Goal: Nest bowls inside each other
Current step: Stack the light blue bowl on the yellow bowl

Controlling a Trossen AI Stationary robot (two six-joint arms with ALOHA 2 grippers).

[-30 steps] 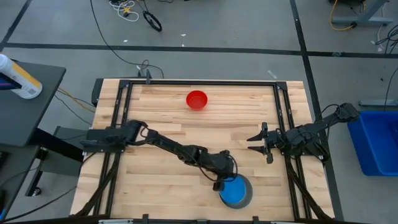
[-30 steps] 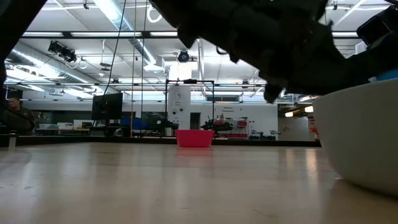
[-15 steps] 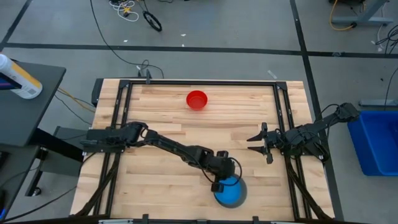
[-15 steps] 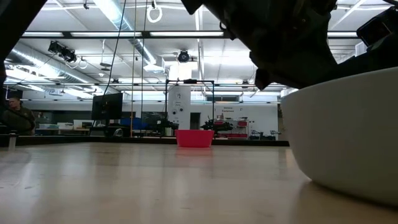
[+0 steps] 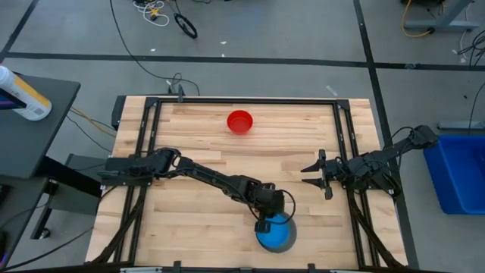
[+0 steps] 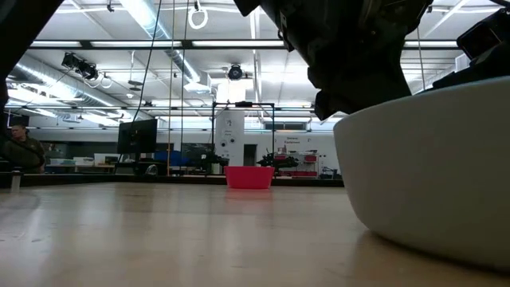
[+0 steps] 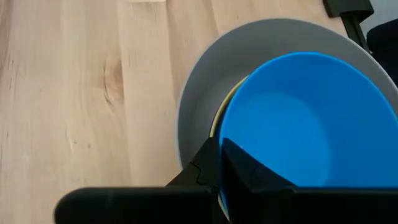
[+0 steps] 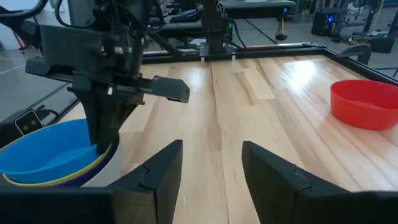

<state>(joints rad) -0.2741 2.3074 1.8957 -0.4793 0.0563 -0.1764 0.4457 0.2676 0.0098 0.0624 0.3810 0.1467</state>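
My left pincer is pressed shut on the rim of the light blue bowl, close to the desk's near edge, a little right of its middle. The light blue bowl sits nested in a stack: a thin arc of the yellow bowl shows just under it, and both lie inside the larger pale grey bowl, whose wall fills the right of the low view. I can see a dark blue bowl in the stack too. The red bowl stands alone near the far edge, about midway along it, well apart from the stack. My right pincer waits by the right edge, fingers partly open and holding nothing.
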